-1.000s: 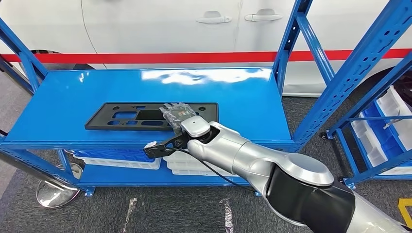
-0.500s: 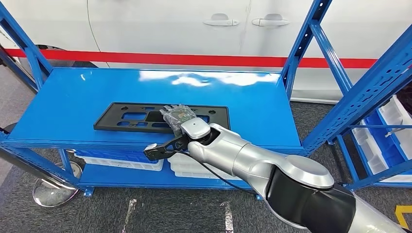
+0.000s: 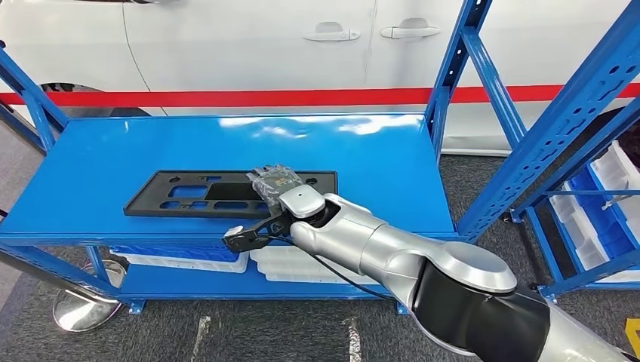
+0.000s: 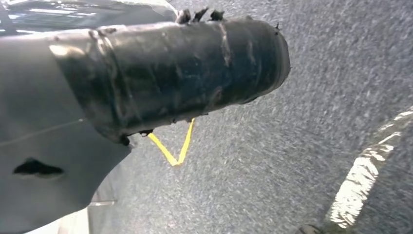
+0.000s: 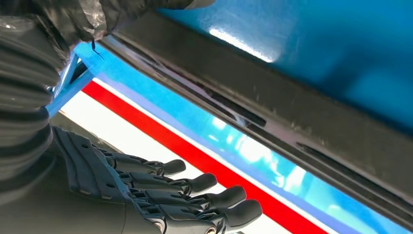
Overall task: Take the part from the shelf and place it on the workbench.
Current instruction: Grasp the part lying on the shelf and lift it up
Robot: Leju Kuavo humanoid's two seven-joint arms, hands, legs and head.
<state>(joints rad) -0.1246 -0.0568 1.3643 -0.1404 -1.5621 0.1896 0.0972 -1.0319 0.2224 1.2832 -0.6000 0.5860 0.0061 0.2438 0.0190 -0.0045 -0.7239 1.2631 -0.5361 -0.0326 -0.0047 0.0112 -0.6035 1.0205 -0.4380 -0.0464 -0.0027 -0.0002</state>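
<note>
Your right hand (image 3: 278, 181) sits over the black part (image 3: 204, 194), which lies flat on the blue shelf (image 3: 377, 162) near its front edge, about midway along. In the right wrist view the fingers (image 5: 195, 195) are stretched out and apart, with the part's dark edge (image 5: 272, 102) passing between them and the thumb; nothing is clamped, so treat the hand as open.

Over the last second the whole head view has slid sideways and back, which is the camera shifting, not the part. Relative to the part, the hand has kept its place over the right-hand portion, and the fingers have not closed. So the grasp is still to come, by my reading: you are lined up but have not taken hold.

Your left hand (image 4: 185, 68) hangs by the floor; its cover faces the camera and you cannot tell whether its fingers are open or closed.

Close on the near edge before lifting; the part is long and could tip from an off-centre hold.
</note>
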